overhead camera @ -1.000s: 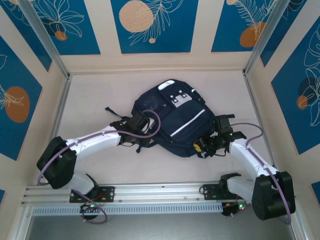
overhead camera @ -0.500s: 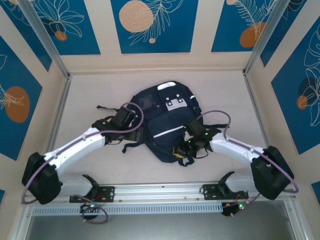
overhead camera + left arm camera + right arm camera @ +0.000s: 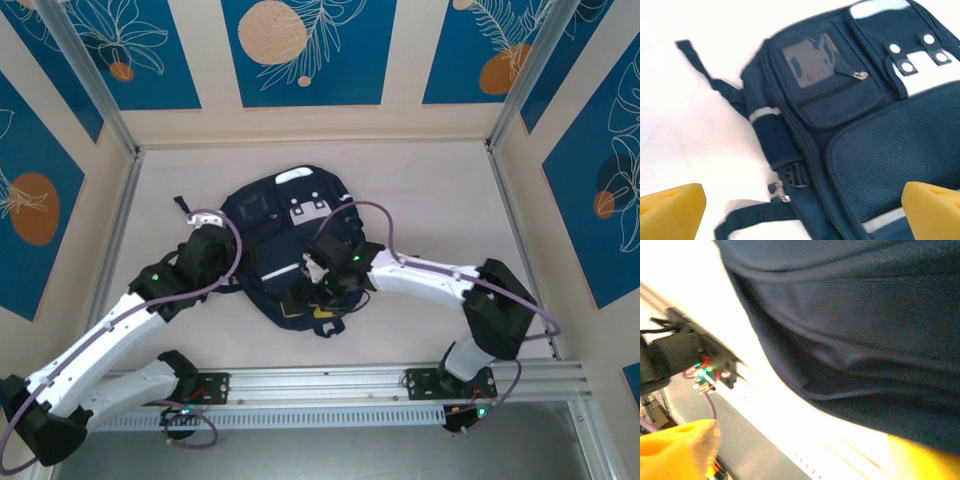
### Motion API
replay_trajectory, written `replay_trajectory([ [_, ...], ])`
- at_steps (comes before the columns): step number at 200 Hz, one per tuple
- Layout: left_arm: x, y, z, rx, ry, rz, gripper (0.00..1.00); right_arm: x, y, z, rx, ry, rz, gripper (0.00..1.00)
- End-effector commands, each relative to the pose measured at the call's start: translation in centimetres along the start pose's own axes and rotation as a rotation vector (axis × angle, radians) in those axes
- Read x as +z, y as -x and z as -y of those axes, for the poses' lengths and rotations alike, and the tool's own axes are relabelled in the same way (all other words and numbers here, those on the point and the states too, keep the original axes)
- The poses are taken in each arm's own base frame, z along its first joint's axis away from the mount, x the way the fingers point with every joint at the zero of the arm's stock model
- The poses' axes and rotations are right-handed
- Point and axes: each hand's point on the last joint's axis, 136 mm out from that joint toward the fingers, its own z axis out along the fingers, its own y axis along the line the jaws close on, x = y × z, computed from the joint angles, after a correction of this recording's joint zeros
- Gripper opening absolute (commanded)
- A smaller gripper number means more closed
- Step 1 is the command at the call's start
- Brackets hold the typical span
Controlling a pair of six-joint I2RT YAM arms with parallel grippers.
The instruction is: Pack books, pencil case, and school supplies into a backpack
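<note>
Moved since a second ago: the backpack (image 3: 262,210) has shifted left across the counter (image 3: 430,190). Both arms have swung left with it, and both hands, then shut, now stand open.

Item 1, backpack. Dark navy, lying flat on the counter, left of centre, front side up. The white patch (image 3: 308,210) with dark dots points toward the far wall. A clear-window pocket (image 3: 812,57) sits at the upper left of the front, with a metal zip pull (image 3: 860,75) beside it. One black strap (image 3: 695,55) trails onto the counter at the left. A side buckle (image 3: 795,175) is at the near-left edge.

Item 2, left hand (image 3: 800,215). Poised above the pack's left side. Its yellow fingers (image 3: 670,210) are spread as wide as they go, with nothing between them.

Item 3, right hand (image 3: 800,455). Reaches in over the near part of the pack, close to the fabric. Its fingers are likewise spread wide, holding nothing.

Item 4, rail (image 3: 330,385). Aluminium, along the near edge, carrying both arm bases.
</note>
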Motion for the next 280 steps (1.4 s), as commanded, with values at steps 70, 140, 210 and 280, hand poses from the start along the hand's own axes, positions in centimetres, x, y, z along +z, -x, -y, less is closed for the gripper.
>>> replay_trajectory([
  [70,5.4,-4.1,-2.4,0.393,0.033,0.254,1.00,-22.1,9.7,8.7,-0.071,-0.373,0.814,0.99],
  [140,11.7,-3.5,-10.7,0.130,0.290,0.279,1.00,-22.8,14.0,18.7,-0.197,-0.614,1.003,0.99],
  [210,18.6,-2.6,-8.7,0.127,0.042,0.257,1.00,-22.5,9.9,27.3,-0.196,-0.541,1.266,0.99],
  [280,19.0,-2.5,-8.1,0.147,0.011,0.248,1.00,-23.0,12.6,30.2,-0.173,-0.482,1.429,0.99],
])
